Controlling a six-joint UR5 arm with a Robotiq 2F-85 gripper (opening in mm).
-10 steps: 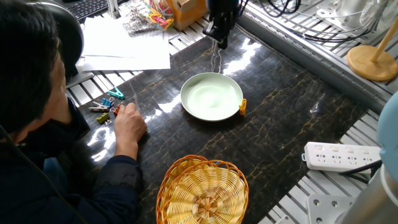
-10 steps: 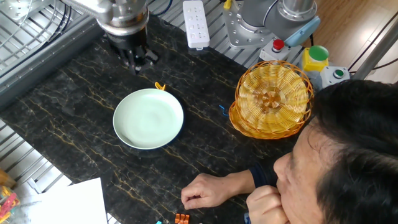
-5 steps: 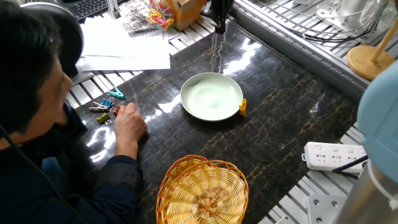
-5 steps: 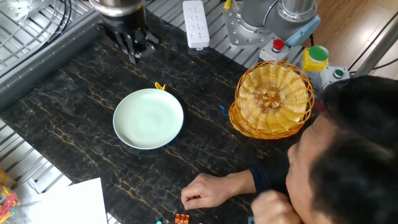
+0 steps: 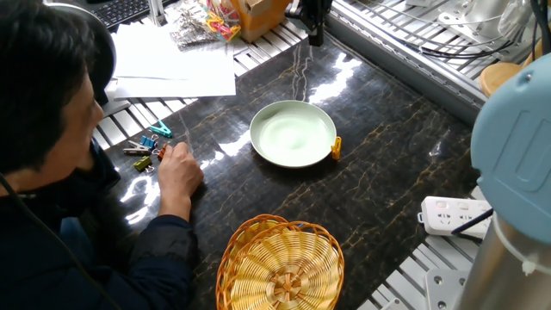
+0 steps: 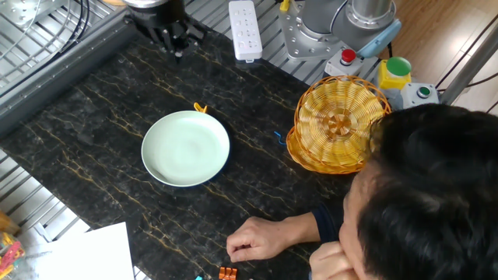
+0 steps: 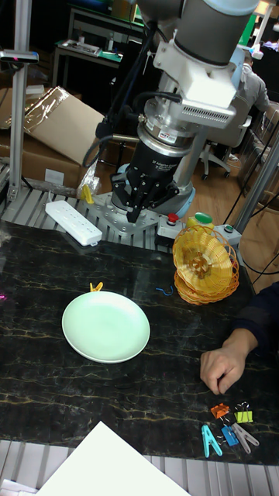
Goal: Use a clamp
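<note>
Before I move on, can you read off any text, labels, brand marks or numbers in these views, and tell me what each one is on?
None can be read.
White paper sheets: look blank.
Power strip: no legible marking.
Robot base buttons: any labels too small to read.
Clamp, bowl, wicker basket, pincer: no text visible.

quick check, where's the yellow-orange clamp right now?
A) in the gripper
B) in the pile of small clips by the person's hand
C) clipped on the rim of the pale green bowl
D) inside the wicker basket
C: the clamp sits on the rim of the pale green bowl, while the gripper is far off near the table edge with nothing visible between its fingers.
</note>
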